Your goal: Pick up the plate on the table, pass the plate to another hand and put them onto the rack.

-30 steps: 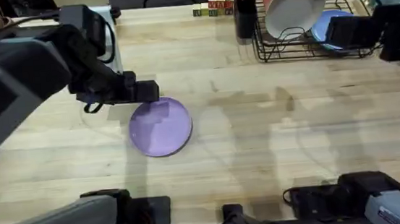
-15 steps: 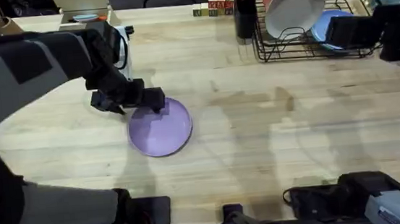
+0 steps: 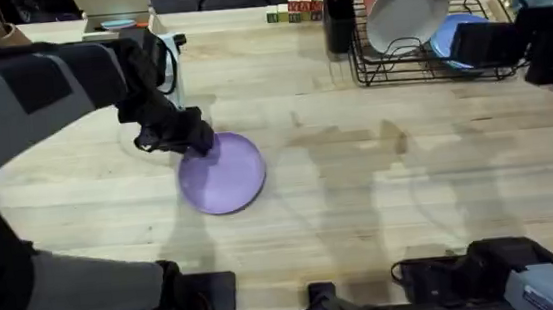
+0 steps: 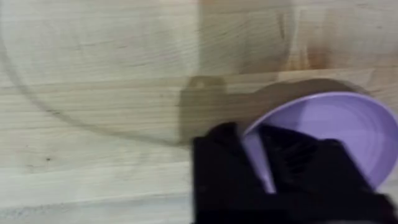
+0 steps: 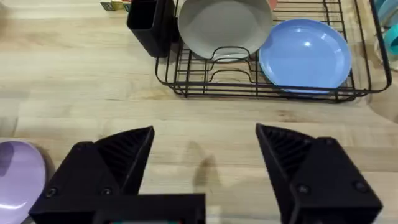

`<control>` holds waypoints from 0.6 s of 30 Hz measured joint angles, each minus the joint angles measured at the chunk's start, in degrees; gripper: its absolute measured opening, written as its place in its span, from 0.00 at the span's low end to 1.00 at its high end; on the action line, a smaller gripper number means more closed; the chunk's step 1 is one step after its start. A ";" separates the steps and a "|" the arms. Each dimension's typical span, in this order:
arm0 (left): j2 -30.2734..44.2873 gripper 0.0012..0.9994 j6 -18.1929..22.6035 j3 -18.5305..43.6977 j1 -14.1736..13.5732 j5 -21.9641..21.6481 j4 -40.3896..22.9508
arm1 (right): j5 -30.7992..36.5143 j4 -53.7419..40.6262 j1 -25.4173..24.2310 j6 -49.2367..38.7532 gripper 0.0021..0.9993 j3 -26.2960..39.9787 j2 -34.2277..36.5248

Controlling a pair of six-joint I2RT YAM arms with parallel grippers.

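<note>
Pale wooden planks are making up the table (image 3: 381,196), which is stretching across the room. At its far right the rack (image 3: 429,61) is holding a white plate (image 3: 406,8) upright and a light blue plate (image 5: 305,56) leaning beside it. The plate (image 3: 223,175), lavender, is lying left of centre. The left gripper (image 3: 190,140) is reaching over its far-left edge; the wrist view is showing its black fingers (image 4: 217,168) straddling the rim, still closing on it. The right gripper (image 5: 205,162) is hovering with jaws spread wide, holding nothing.
</note>
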 joint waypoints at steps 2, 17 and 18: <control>-0.07 0.06 0.15 0.44 0.03 1.03 -0.12 | 0.00 0.00 0.00 0.00 1.00 0.00 0.01; 2.17 0.04 -0.61 5.50 -0.04 8.90 -3.65 | 0.00 0.00 0.00 0.00 1.00 0.00 -0.01; 2.25 0.04 -0.61 6.51 -0.04 9.47 -4.11 | 0.00 0.00 0.00 0.00 1.00 0.00 0.01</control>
